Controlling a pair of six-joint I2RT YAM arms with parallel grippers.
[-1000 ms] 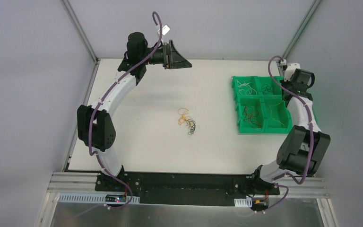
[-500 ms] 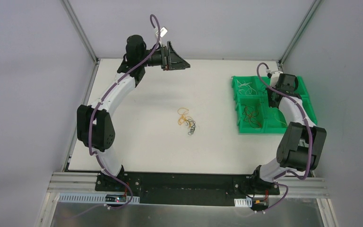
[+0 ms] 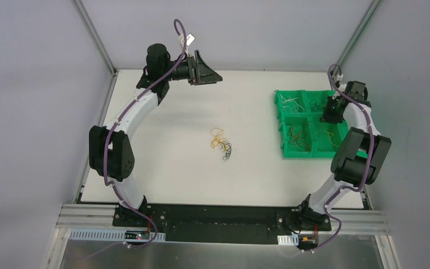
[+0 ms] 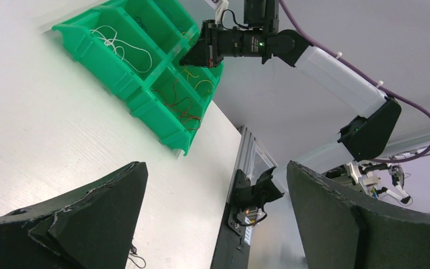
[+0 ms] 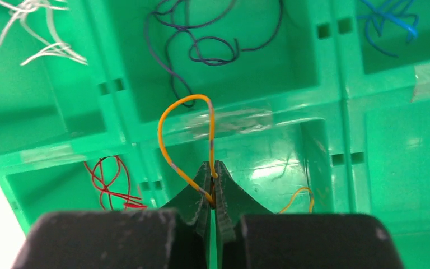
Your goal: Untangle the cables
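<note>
1. Over the right side of the green plastic tray of open compartments, seen from above, the right gripper hangs, apparently to drop off a sorted wire. The loose tangle of yellow-orange and dark thin wires lies on the white table, well left of the tray. The left gripper sits far left of the tray, near the table's back edge.
2. From the left wrist, its black fingers stand wide apart and hold nothing. Nothing lies between them and the tray.
3. From the right wrist, the jaws are pinched tight on a yellow-orange wire loop above a tray divider. The compartment beneath holds another yellow wire, so it is likely the target. Red wires, black-purple wires, white wires and blue wires fill the neighbouring compartments, so a careless release could misplace the loop.
</note>
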